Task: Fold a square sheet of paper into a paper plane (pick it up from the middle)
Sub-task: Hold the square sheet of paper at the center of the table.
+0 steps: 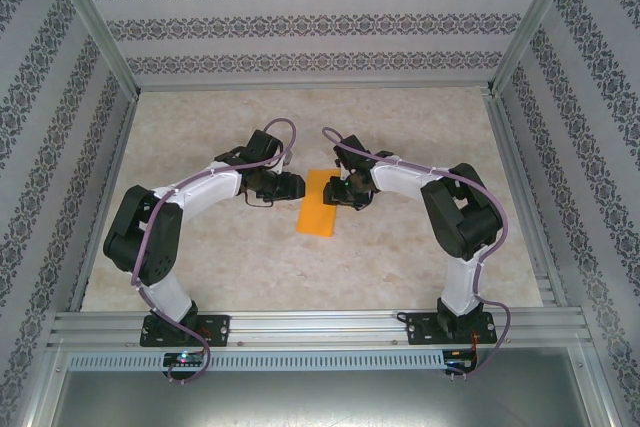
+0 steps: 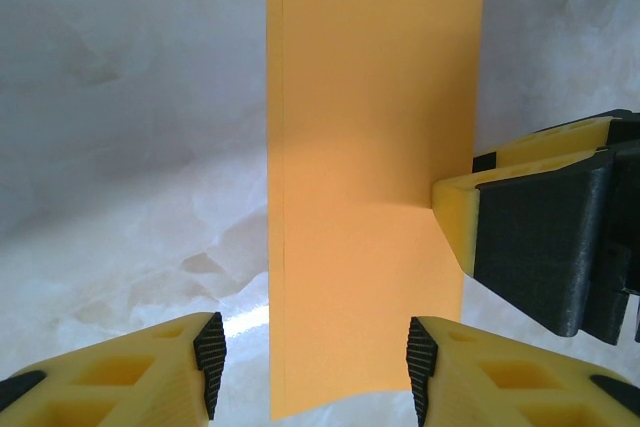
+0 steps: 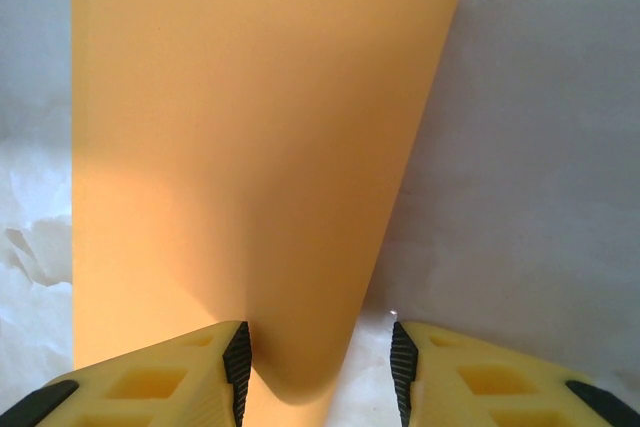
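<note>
The square sheet of paper point(image 1: 319, 207), orange-yellow, lies folded into a narrow rectangle at the table's middle, between the two grippers. My left gripper point(image 1: 290, 187) is at its left side. In the left wrist view the paper point(image 2: 370, 147) runs up between the open fingers of that gripper point(image 2: 315, 367), touching neither pad. A finger of my right gripper point(image 2: 540, 237) presses against the paper's right edge. In the right wrist view the paper point(image 3: 250, 147) curls up rounded between the fingers of my right gripper point(image 3: 320, 367), resting on the left pad, with a gap to the right pad.
The pale marbled tabletop point(image 1: 250, 257) is bounded by aluminium rails point(image 1: 300, 325) at the near edge and patterned walls point(image 1: 300, 27) on the other sides. Both arm bases sit on the near rail.
</note>
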Controlling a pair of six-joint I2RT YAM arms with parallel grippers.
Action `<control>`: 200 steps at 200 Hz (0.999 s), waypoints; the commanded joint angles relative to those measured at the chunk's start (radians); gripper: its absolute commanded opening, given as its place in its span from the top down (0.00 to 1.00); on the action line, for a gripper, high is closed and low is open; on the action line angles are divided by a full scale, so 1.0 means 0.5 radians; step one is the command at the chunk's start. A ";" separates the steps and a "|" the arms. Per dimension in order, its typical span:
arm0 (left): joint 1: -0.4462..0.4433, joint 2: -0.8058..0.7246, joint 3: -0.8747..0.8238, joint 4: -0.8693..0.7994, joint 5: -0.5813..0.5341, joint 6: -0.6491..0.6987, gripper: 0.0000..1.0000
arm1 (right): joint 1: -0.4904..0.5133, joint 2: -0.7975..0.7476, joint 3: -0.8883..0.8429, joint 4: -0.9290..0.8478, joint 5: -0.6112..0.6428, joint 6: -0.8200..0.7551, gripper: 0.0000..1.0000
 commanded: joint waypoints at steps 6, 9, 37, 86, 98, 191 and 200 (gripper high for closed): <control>0.024 -0.017 -0.010 -0.044 0.019 0.023 0.46 | 0.024 0.069 0.063 -0.035 0.057 0.029 0.55; 0.025 -0.015 -0.010 -0.043 0.020 0.021 0.46 | 0.025 0.070 0.068 -0.035 0.055 0.029 0.55; 0.024 -0.015 -0.010 -0.048 0.023 0.023 0.46 | 0.028 0.087 0.087 -0.046 0.063 0.036 0.55; 0.025 -0.021 -0.018 -0.046 0.026 0.018 0.45 | 0.058 0.119 0.128 -0.078 0.084 0.008 0.54; 0.025 -0.021 -0.022 -0.047 0.036 0.014 0.45 | 0.061 0.127 0.131 -0.079 0.083 0.015 0.54; 0.025 -0.067 -0.036 -0.075 0.049 -0.020 0.30 | 0.071 0.158 0.159 -0.082 0.109 0.045 0.53; 0.028 -0.071 -0.037 -0.085 0.040 -0.020 0.28 | 0.073 0.164 0.162 -0.082 0.106 0.040 0.53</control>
